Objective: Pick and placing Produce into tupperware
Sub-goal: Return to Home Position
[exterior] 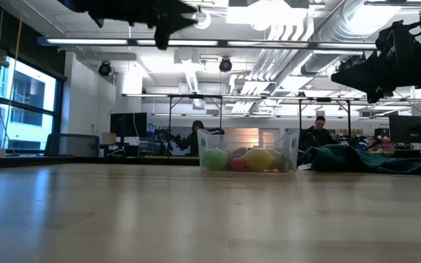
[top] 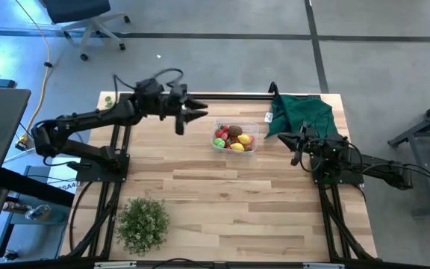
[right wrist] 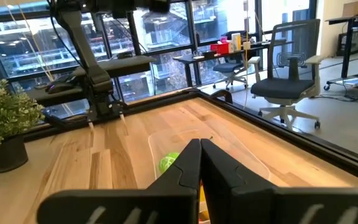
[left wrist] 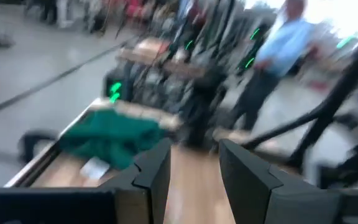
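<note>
Holding fruit (top: 234, 139), clear tub (top: 254, 127) sits on table (top: 237, 196) | left gripper (top: 200, 111) raised beside it, fingers spread | right gripper (top: 295, 142) by green cloth (top: 302, 112), fingers pressed together

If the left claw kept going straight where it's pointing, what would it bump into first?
Probably the green cloth, if anything. The left claw hangs high above the table, aimed toward the cloth; the tupperware sits lower and to one side. It may pass over the cloth, since height is unclear.

The clear plastic tub (right wrist: 156, 149) and its small toy fruits (right wrist: 168, 163) are on the table, clear of the right gripper (right wrist: 200, 143) and its dark fingers (right wrist: 229, 171).
</note>
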### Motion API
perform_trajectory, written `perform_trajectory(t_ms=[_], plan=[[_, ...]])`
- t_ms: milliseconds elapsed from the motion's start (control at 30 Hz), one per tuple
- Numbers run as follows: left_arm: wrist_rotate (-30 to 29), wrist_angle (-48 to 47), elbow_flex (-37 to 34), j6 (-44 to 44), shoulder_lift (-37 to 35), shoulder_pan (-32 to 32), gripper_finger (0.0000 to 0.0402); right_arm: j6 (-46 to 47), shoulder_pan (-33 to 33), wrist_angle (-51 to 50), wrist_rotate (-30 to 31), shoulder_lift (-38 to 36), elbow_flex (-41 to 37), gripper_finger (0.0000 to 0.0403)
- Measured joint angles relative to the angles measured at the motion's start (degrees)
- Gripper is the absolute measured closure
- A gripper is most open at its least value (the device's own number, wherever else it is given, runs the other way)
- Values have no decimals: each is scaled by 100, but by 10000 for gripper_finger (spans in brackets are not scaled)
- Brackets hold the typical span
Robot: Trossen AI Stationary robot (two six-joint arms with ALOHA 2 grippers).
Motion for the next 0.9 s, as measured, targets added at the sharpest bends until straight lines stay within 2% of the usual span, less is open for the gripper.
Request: perform_trajectory(t_ms=[133, 267, 433, 533, 767, 900], plan=[[397, 529, 8, -406, -586, 27, 277, -1, -2, 0, 4, -1, 0, 403], [374, 181, 10, -177, -1643, 14, 278, -1, -1, 0, -3, 0, 0, 403], [-346, -1245, 10, 441, -3185, 20, 294, -1, -2, 0, -4, -1, 0, 403], [-750, -2101, 10, 681, -3844, 18, 314, 0, -1, 0, -4, 0, 0, 403], [-1255, -3495, 5, 1133, -4616, 20, 364, -2, -1, 0, -9, 0, 0, 403], [-1501, -3903, 5, 1369, -4833, 20, 386, -2, -2, 0, -11, 0, 0, 403]])
